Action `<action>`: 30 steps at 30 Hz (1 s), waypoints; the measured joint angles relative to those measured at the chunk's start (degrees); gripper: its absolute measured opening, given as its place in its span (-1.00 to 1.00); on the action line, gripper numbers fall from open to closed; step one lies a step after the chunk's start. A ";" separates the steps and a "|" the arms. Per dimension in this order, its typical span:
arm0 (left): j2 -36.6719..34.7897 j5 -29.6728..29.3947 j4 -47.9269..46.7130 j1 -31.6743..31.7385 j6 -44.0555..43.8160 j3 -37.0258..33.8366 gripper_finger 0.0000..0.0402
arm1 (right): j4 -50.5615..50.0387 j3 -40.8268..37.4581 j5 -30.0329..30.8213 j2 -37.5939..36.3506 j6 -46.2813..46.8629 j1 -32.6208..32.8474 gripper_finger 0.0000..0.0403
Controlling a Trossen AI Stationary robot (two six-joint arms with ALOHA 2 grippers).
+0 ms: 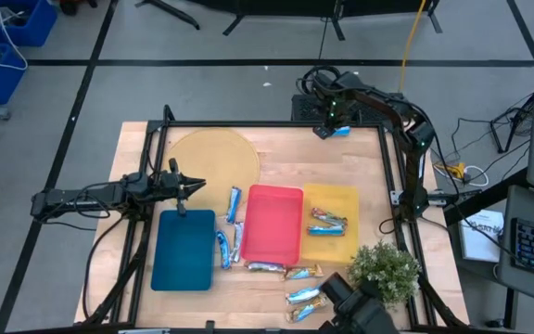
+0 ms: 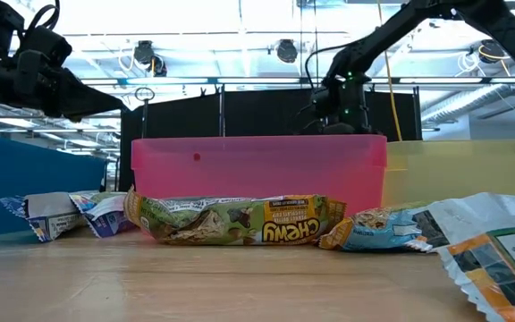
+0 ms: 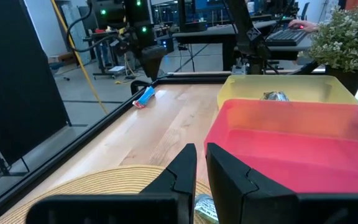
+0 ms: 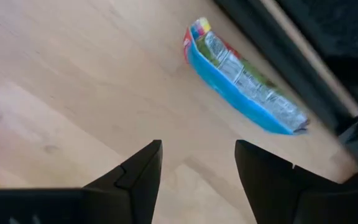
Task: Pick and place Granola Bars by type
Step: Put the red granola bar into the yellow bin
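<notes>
Wood tabletop (image 1: 276, 167) carries your blue tray (image 1: 183, 249), red tray (image 1: 272, 223) and yellow tray (image 1: 334, 209), with most granola bars (image 1: 272, 267) scattered around them. Your right gripper (image 4: 197, 165) hangs jaws apart and empty over a lone blue bar (image 4: 244, 81) tight against the far frame rail (image 4: 291, 46); descend carelessly and a finger could strike the rail. Your left gripper (image 3: 201, 163), nearly closed and empty, waits by the blue tray.

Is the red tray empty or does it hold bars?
Empty: the red tray shows only bare floor from above; the bars lie around it.
</notes>
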 joint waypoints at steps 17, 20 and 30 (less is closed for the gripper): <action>0.01 0.01 -0.04 -0.01 0.85 0.00 -0.77 | 10.20 -6.52 -0.56 0.04 -0.41 -1.91 -0.06; 0.02 0.01 -0.07 -0.02 0.85 0.00 -0.77 | 10.79 -7.34 -0.54 0.04 -0.11 -2.55 -0.06; 0.02 0.03 -0.11 -0.01 -0.02 0.00 -0.77 | 12.40 -7.69 -0.54 0.04 -0.86 -4.24 -0.07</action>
